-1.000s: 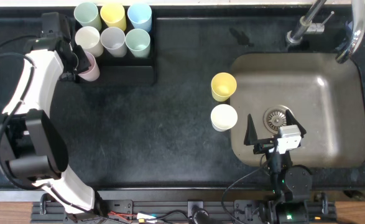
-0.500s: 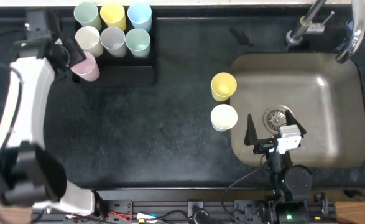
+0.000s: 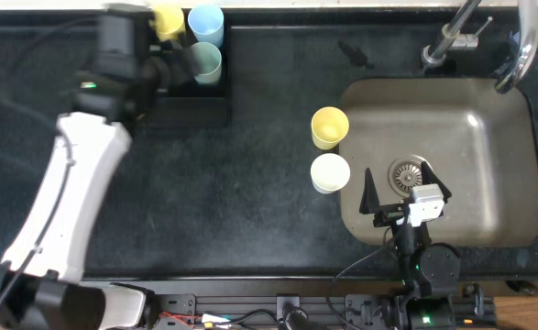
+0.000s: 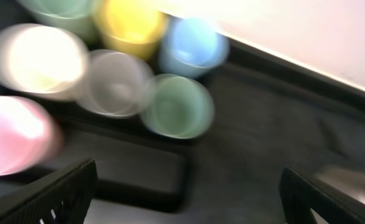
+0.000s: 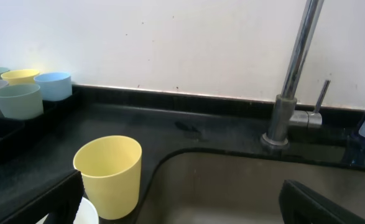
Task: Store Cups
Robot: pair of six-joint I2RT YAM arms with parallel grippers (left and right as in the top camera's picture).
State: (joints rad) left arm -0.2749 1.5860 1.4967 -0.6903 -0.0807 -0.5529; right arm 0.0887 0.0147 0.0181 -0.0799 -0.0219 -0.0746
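From above, the left arm lies over the left end of the black tray and hides some of the cups there. Three cups peek out past it: a yellow cup, a blue cup and a green cup.

The left wrist view is smeared, so every edge looks soft. It shows more cups in the tray: a cream cup, a grey cup and a pink cup. A pale green cup is cut off by the edge. The pink cup sits at the end of the near row. I cannot tell if it stands all the way inside the tray.

Two more cups stand on the dark tabletop, just beside the left rim of the sink. They are the loose yellow cup and the loose white cup, right next to each other. In the right wrist view the loose white cup is cut off at the edge.

Every cup stands straight up with its mouth on top, so its long way runs up and down.

The left jaws are spread wide with nothing between them. They hang above the tray, close to the green cup. The right jaws are spread wide too and hold nothing. They are over the sink, across from the tap.
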